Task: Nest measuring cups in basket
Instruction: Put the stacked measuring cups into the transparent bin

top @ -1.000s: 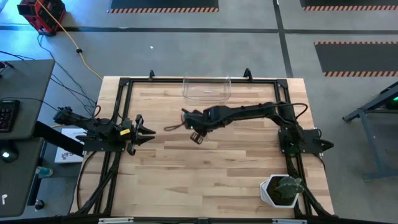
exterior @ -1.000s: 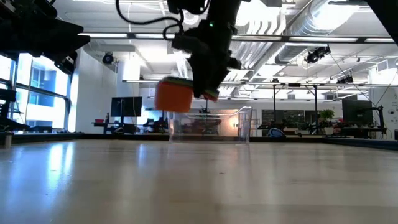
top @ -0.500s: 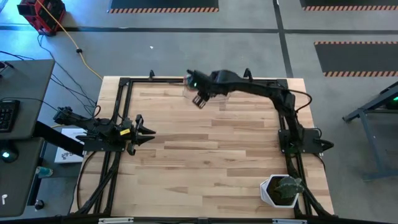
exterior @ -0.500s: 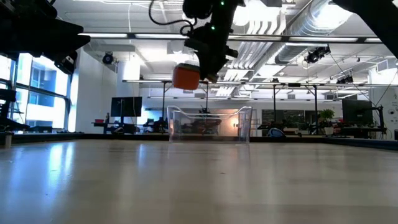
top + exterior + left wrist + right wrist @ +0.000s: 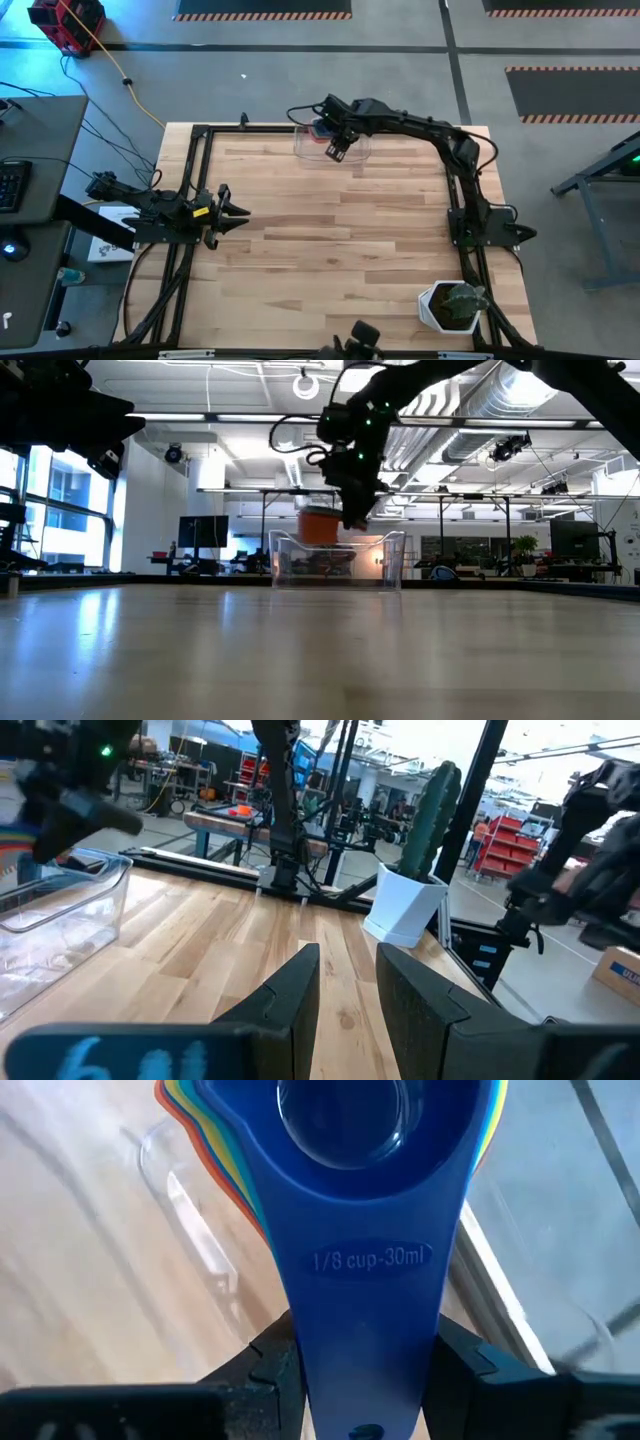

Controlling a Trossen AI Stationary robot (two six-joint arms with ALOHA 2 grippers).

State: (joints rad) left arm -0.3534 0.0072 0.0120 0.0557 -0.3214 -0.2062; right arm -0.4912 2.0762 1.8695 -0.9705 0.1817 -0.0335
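The measuring cups [image 5: 215, 1140] are nested into one stack, a blue cup [image 5: 340, 1120] innermost and an orange one [image 5: 320, 526] outermost. My right gripper [image 5: 328, 136] is shut on the stack's handles and holds it over the clear basket [image 5: 350, 150], which stands on its base at the table's far edge. In the low view the stack's bottom is about level with the basket's rim [image 5: 390, 536]. My left gripper [image 5: 240, 212] waits open at the table's left side, level and touching nothing. My right gripper pinches the stacked handles between its two fingers [image 5: 272, 1365], one on each long edge of the blue top handle [image 5: 368, 1310], near the free end. The fingers slant steeply down from the table's right side, along the handles. The stack hangs clear, openings up, over the basket.
A white pot with a green plant [image 5: 452, 305] stands at the table's near right corner. Black frame rails [image 5: 200, 160] run along the table's edges. Bare wood [image 5: 340, 240] lies between the two arms.
My right gripper has swung from over the table's middle toward the far edge and a little to the right. It carried the nested stack, clear of the table, to a place over the basket. Its wrist has rolled on the way. The grip has stayed shut.
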